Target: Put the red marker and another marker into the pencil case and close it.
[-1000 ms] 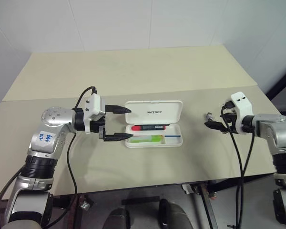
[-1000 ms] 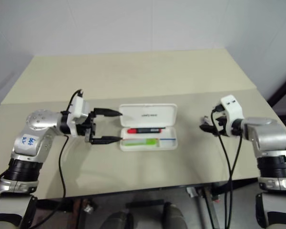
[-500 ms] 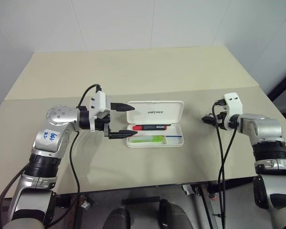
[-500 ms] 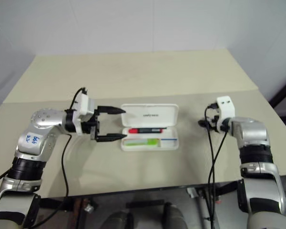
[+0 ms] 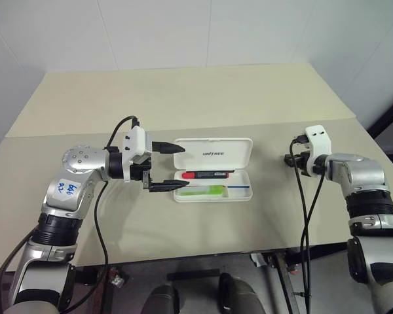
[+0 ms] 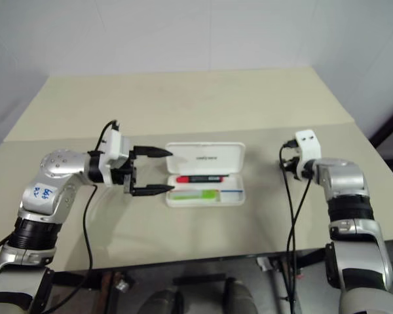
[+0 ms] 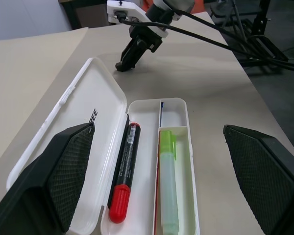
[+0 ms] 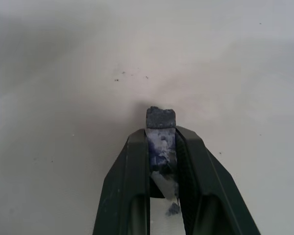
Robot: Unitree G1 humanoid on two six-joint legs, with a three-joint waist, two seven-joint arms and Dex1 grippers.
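Left gripper (image 5: 168,167) level, fingers spread wide.

Both head views look down over the table (image 5: 203,98) from above. The left wrist view faces the pencil case (image 7: 137,161) close up; the right wrist view sits just above the tabletop

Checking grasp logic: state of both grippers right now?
Left gripper: open, empty, beside the case.
Right gripper: shut on a small grey stub.

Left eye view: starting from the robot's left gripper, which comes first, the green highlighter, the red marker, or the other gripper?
1. Green highlighter, front compartment, beside the left gripper.
2. Red marker, just behind it; nearly a tie.
3. Right gripper, far across the table, shut on a small grey stub.
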